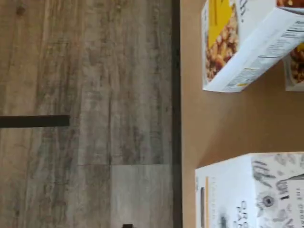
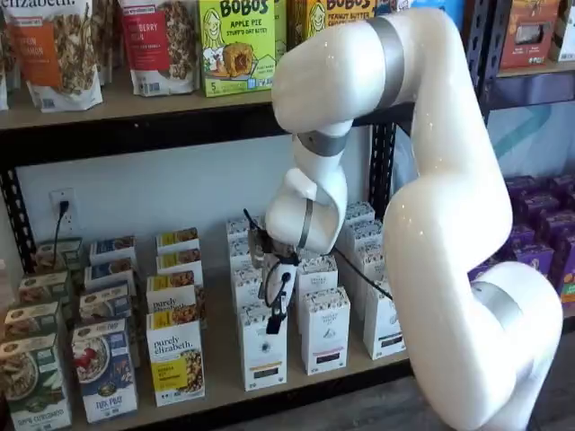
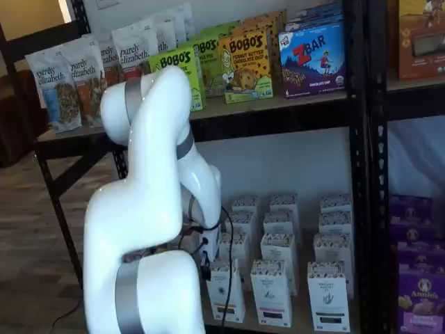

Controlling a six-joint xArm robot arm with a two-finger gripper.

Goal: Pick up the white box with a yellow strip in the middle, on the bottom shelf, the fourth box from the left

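Hanging: the arm bends down in front of the bottom shelf, its wrist low over the rows of white cartons in both shelf views.
Jaws: the gripper shows only as dark parts and cable against the cartons; no gap can be made out there, yet the jaws stand fully apart and nothing is seen between them.
White box: the white box stands upright at the front of its row on the bottom shelf, a yellow strip low on its face and a speckled band on top. The dark gripper parts overlap its upper part in a shelf view; whether they touch it I cannot tell.
Neighbours: a granola box with a yellow lower half stands just to one side, a white carton with a dark strip to the other.
Wrist view: the shelf's plywood edge with a white patterned carton and a granola box beside wooden floor.
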